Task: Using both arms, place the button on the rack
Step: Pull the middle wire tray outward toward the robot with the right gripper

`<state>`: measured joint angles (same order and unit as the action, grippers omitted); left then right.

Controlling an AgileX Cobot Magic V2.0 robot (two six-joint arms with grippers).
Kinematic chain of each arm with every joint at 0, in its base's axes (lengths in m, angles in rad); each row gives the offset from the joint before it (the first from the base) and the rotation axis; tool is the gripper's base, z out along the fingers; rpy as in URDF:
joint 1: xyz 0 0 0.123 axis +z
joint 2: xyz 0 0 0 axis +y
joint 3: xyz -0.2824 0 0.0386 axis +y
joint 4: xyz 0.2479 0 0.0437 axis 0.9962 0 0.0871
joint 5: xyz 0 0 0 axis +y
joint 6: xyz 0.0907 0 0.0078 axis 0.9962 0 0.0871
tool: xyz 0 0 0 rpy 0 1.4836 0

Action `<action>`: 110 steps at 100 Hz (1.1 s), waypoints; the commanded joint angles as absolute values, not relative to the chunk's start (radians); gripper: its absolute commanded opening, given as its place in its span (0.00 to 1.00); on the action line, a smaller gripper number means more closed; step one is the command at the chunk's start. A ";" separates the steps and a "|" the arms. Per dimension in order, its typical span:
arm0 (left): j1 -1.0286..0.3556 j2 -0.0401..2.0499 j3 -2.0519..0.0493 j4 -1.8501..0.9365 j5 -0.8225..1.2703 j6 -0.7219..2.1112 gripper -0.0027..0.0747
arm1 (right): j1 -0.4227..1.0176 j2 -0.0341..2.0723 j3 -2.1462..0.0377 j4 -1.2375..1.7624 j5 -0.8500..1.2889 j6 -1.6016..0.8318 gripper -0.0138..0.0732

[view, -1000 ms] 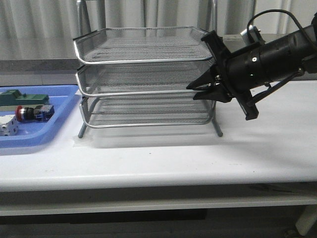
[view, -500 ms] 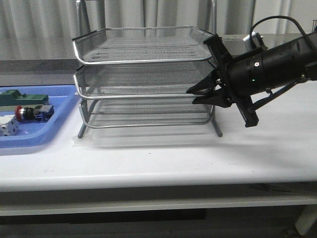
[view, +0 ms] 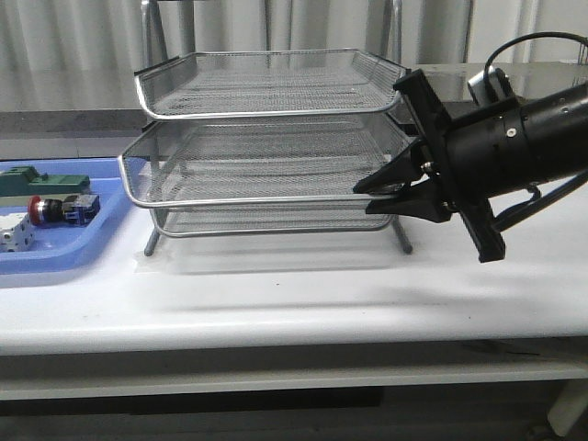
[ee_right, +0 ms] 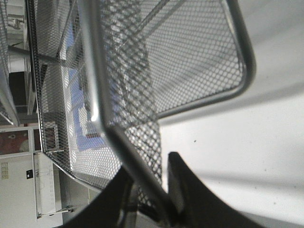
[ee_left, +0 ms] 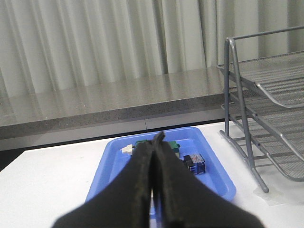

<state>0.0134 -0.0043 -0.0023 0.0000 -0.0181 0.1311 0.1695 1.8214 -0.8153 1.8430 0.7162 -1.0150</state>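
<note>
Pale curtains (view: 73, 46) behind, white counter (view: 294, 294) in front. Lying on its side at 9 o'clock of the front view, inside the blue tray (view: 101, 248): the button (view: 57, 209), red cap toward 9, blue rear block toward 3. Just beyond it a green block (view: 41, 181), and close by at 7 a white block (view: 14, 237). Not yet lifted, not yet on the rack (view: 266, 101).

Nearest to the button, the left claw (ee_left: 158, 138): fingers pressed together on nothing, aimed at the tray, button well beyond the tips. Farther out at 3 o'clock, the right claw (view: 361, 199): clamped on the corner rim of the rack's middle tier (view: 257, 197), wire seen pinched between the fingers (ee_right: 183, 190) in the right wrist view. Middle tier jutting forward of the tiers above and below, probably held so to bare its mesh floor for a drop from above. Whole rack between the button and the right claw, so well apart.
</note>
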 commanded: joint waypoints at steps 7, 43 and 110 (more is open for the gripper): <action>0.014 -0.035 0.052 -0.008 -0.096 0.119 0.01 | 0.178 1.734 -0.760 1.905 0.780 -1.079 0.24; 0.014 -0.035 0.052 -0.008 -0.096 0.119 0.01 | 0.178 1.685 -0.642 1.904 0.797 -1.118 0.24; 0.014 -0.035 0.052 -0.008 -0.096 0.119 0.01 | 0.178 1.685 -0.642 1.936 0.860 -1.196 0.55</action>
